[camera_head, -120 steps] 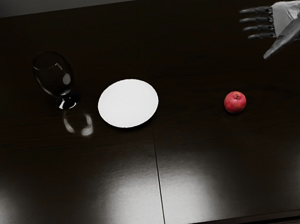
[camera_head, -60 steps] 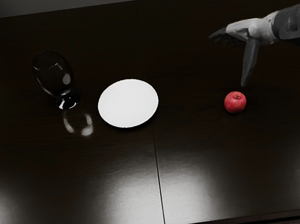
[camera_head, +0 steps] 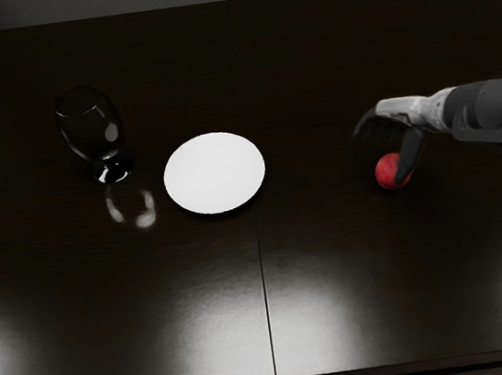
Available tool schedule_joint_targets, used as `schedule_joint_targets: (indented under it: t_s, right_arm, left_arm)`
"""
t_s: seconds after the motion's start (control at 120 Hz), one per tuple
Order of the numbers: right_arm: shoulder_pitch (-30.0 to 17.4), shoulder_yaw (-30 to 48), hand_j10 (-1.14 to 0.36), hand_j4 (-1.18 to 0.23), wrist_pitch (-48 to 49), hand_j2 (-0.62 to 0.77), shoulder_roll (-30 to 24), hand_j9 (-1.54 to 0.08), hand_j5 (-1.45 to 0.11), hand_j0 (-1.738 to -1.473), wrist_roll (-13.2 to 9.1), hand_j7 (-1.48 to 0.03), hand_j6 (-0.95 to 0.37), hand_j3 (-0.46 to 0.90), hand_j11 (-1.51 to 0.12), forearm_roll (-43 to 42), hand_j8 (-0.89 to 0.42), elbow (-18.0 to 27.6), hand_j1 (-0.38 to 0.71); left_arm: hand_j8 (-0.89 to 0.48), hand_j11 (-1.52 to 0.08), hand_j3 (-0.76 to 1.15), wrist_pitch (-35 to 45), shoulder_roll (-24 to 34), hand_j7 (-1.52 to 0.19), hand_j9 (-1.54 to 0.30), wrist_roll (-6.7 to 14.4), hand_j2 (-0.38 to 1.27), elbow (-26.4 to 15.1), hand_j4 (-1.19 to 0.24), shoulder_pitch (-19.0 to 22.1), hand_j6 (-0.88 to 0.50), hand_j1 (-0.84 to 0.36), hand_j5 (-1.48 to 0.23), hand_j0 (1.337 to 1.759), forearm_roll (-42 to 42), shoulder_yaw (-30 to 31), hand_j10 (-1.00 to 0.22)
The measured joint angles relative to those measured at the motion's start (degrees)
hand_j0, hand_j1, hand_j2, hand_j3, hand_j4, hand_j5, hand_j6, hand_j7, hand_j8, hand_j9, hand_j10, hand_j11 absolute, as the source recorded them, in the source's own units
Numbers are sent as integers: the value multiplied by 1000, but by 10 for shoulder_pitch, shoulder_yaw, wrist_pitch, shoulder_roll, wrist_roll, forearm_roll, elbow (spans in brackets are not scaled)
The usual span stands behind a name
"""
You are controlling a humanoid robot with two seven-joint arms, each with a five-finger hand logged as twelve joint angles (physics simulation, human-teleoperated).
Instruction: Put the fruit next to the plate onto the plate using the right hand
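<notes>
Dark glossy table [camera_head: 359, 303], seen from above at a slant, with a thin seam running down its middle and pale light patches along the near edge. White round plate [camera_head: 214, 173] sits just left of the seam, nothing on it. Red apple [camera_head: 385, 175] lies on the table surface well to the right of the plate, not on it. Right hand [camera_head: 393, 130] is directly over the apple, coming from the right and above; a dark part of the hand crosses the fruit's right side and hides some of it, so only the left and lower part of the red skin shows. The hand is at or nearly at the apple, but whether it has closed on the fruit or merely arches over it cannot be told from this angle. Right forearm [camera_head: 486, 108], grey, runs out to the right edge of the frame. Clear wine glass [camera_head: 92, 127] stands on its foot to the left of the plate and slightly behind it, apart from the rim, its faint reflection showing on the tabletop in front.
</notes>
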Motion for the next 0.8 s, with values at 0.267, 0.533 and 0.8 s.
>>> schedule_joint_targets:
  t_s: [0.267,0.533,0.8]
  right_arm:
    - [-43,-3,-334,-334,-87,-63,8,-431,-431,-1658,0,-430,-336,0,-430,-55,-335,-1,46]
    - [-83,-5,-340,-340,-145,-64,22,-438,-439,-1658,0,-438,-342,0,-438,-111,-341,1,53]
    - [-101,-6,-425,-425,-151,-81,29,-550,-550,-1658,0,-549,-427,0,-549,-119,-426,2,155]
  left_arm:
    - [-234,-304,0,0,0,-304,-304,0,47,0,-234,0,-234,69,-304,1658,0,0,-234]
    - [-234,-304,0,0,0,-304,-304,0,47,0,-234,0,-234,69,-304,1658,0,0,-234]
    - [-234,-304,0,0,0,-304,-304,0,47,0,-234,0,-234,69,-304,1658,0,0,-234]
